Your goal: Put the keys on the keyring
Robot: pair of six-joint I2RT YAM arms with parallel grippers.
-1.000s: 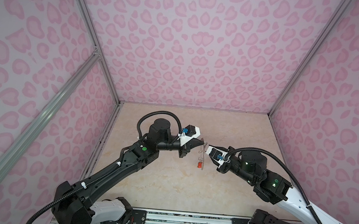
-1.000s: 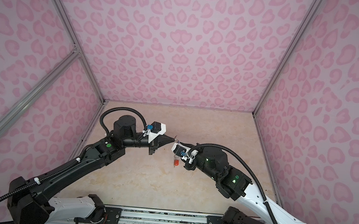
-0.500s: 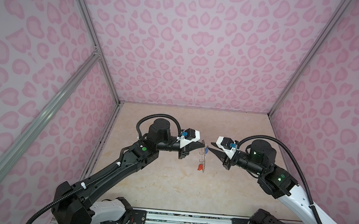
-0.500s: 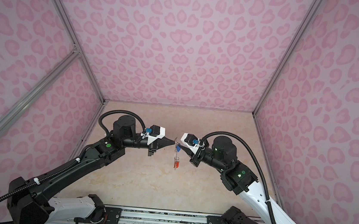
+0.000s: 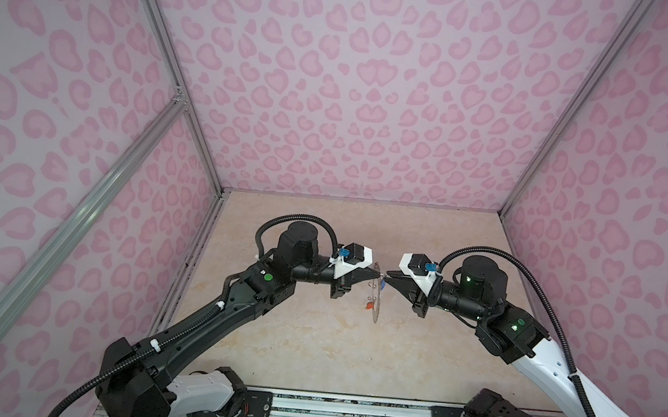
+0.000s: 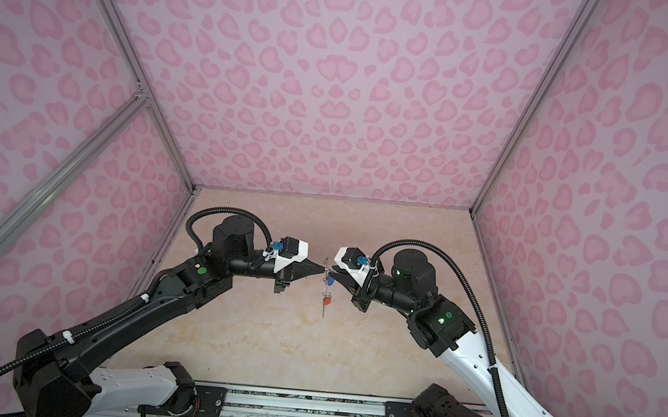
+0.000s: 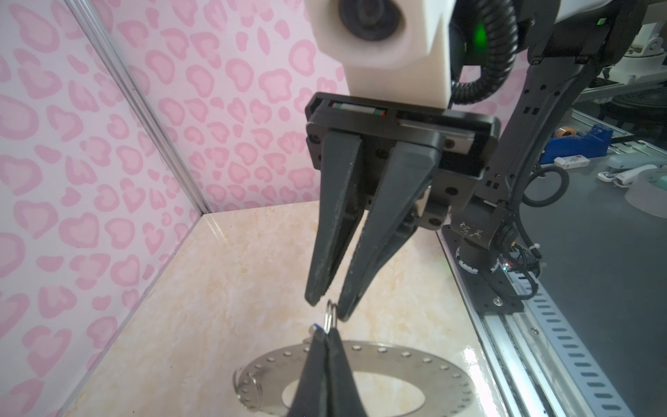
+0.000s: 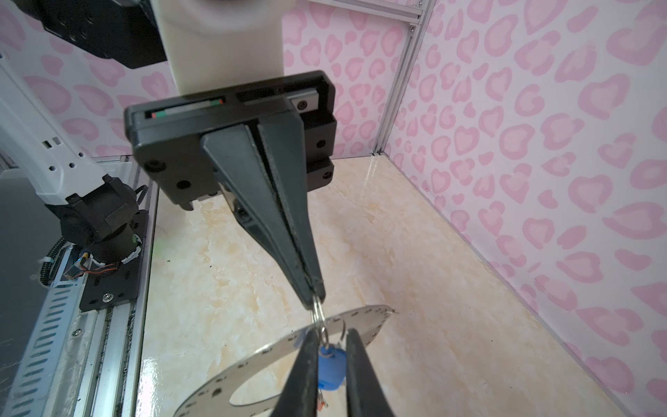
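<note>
My left gripper (image 5: 378, 273) (image 7: 325, 334) is shut on a thin wire loop (image 7: 331, 317) at the keyring's rim. The keyring (image 7: 415, 361) (image 8: 252, 361), a flat grey disc with rim holes, hangs from that loop above the floor and shows edge-on in both top views. A small blue piece (image 8: 330, 368) (image 6: 329, 281) dangles just under the loop. A red tag (image 6: 326, 300) hangs lower by the disc. My right gripper (image 6: 333, 274) (image 7: 332, 307) faces the left one tip to tip. Its jaws stand a narrow gap apart at the same loop.
Pink patterned walls close in the marble floor (image 5: 311, 341) on three sides, with aluminium posts (image 8: 400, 90) in the corners. A metal rail (image 5: 346, 411) runs along the front edge. A second wire loop (image 7: 249, 386) sits on the disc's rim.
My right gripper rose and swung up level with the left gripper's tip, and its jaws narrowed. The left gripper kept its hold, and the keyring hangs as before.
</note>
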